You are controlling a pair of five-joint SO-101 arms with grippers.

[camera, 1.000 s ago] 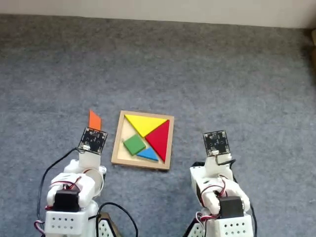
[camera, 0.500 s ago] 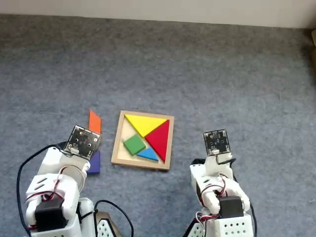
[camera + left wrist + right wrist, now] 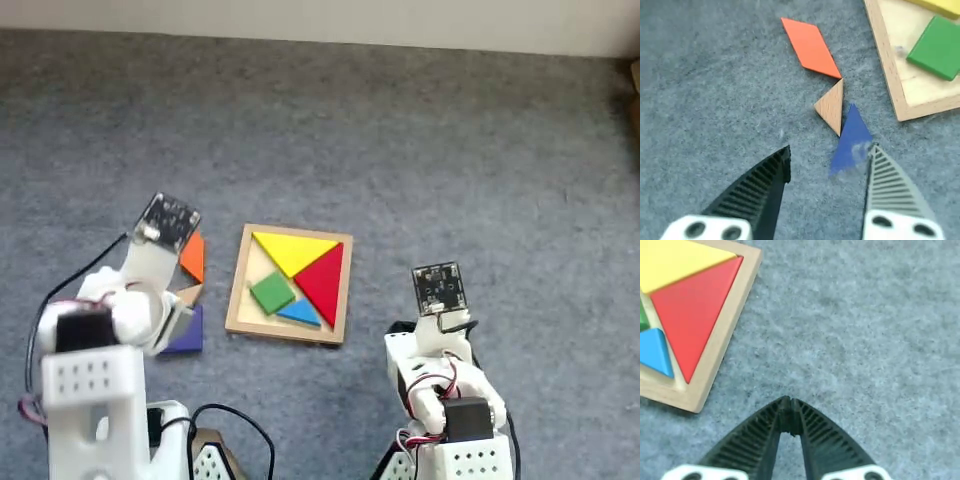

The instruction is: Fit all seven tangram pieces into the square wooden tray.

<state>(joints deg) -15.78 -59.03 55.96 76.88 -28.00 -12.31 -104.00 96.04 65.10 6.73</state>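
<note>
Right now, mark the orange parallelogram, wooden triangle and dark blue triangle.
orange parallelogram (image 3: pixel 810 46): left wrist view, face centre.
wooden triangle (image 3: pixel 832 107): left wrist view, face centre.
dark blue triangle (image 3: pixel 849 140): left wrist view, face centre.

We see soft, even light on the carpet (image 3: pixel 450 150). A pale sheen marks the blue triangle (image 3: pixel 850 135).

In the high view the left arm (image 3: pixel 150 285) covered parts of the orange piece (image 3: pixel 193 258), the wooden triangle (image 3: pixel 188 295) and the dark blue triangle (image 3: pixel 187 336). The left wrist view's edge cut off the tray (image 3: pixel 886 67), the green square (image 3: pixel 937 47) and the yellow piece (image 3: pixel 940 5). The right wrist view's edge clipped the light blue triangle (image 3: pixel 655 352).
</note>
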